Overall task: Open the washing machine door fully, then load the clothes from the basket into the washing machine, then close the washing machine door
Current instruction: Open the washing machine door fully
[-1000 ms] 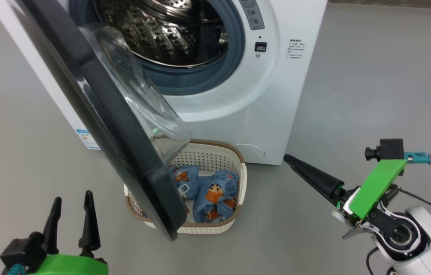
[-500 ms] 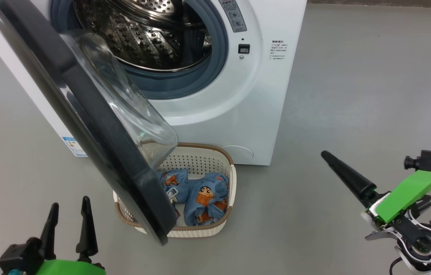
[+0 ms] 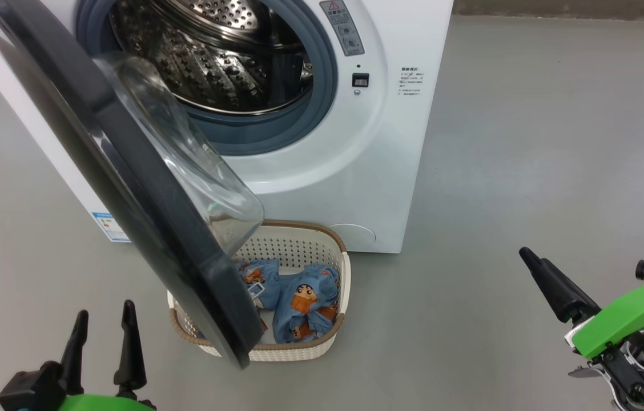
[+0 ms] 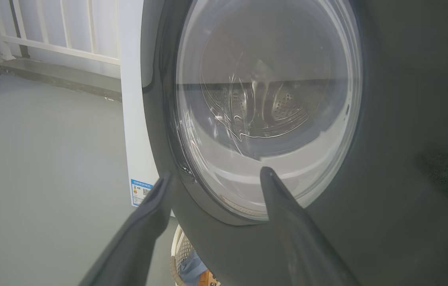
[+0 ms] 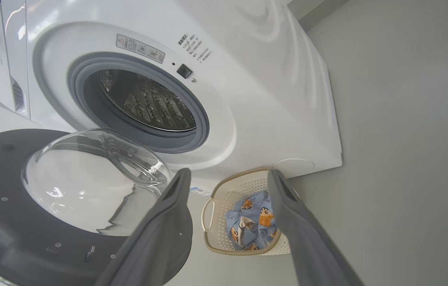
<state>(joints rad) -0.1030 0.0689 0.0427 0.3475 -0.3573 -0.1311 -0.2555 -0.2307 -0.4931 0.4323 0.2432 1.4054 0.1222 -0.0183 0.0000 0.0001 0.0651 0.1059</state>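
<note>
Got washing machine door swung out over basket (not fully back, seemingly). Loaded nothing yet, with clothes in basket before washing machine. Keeping left gripper, right gripper spread, empty. To do: widen, load, close

warning triangle on the washing machine label; print unreadable.

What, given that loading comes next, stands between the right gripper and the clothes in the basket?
Nothing visible: the clothes lie exposed in the basket, facing the right gripper. The washing machine door stands between the basket and the left gripper.
</note>
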